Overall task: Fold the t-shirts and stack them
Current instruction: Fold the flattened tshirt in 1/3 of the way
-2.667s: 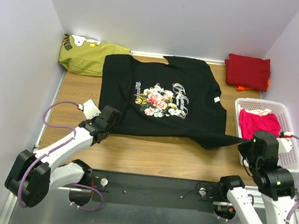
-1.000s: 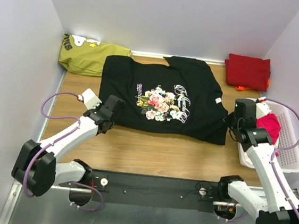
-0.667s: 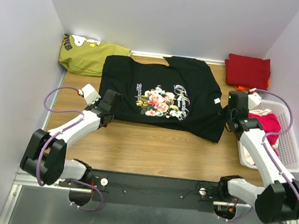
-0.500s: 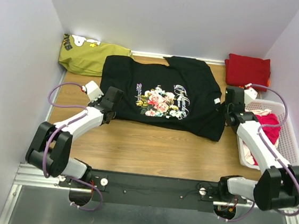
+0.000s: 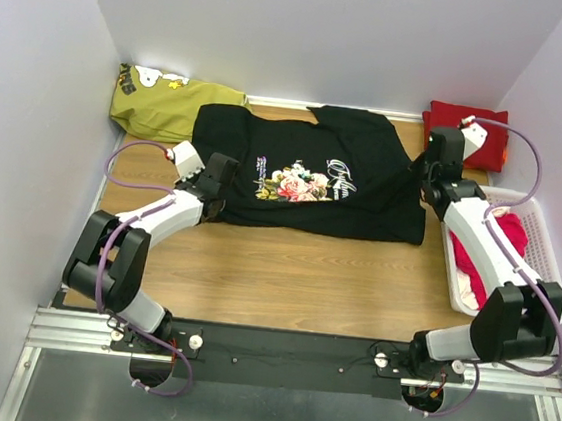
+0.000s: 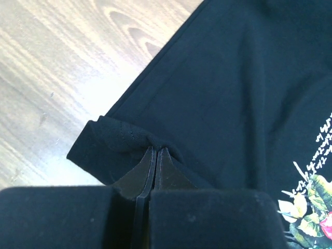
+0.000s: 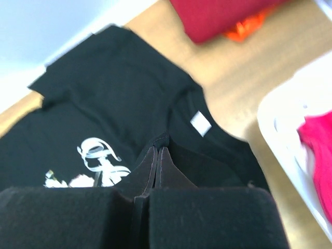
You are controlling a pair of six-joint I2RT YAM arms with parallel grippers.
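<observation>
A black t-shirt with a flower print lies on the wooden table, its near part doubled up over the print. At the shirt's left bottom corner my left gripper is shut on the hem. My right gripper is shut on the near shoulder, lifted above the shirt's right sleeve. The black t-shirt and its white lettering show in the right wrist view. A folded dark red t-shirt sits at the back right. A pink t-shirt lies in the basket.
A white plastic basket stands along the right wall. An olive shirt with cartoon prints lies crumpled in the back left corner. Something orange peeks out under the red shirt. Bare wood lies in front of the black shirt.
Both grippers have carried the black shirt's near side toward its far side, so the near part now covers part of the print. Both arms stretched further back.
</observation>
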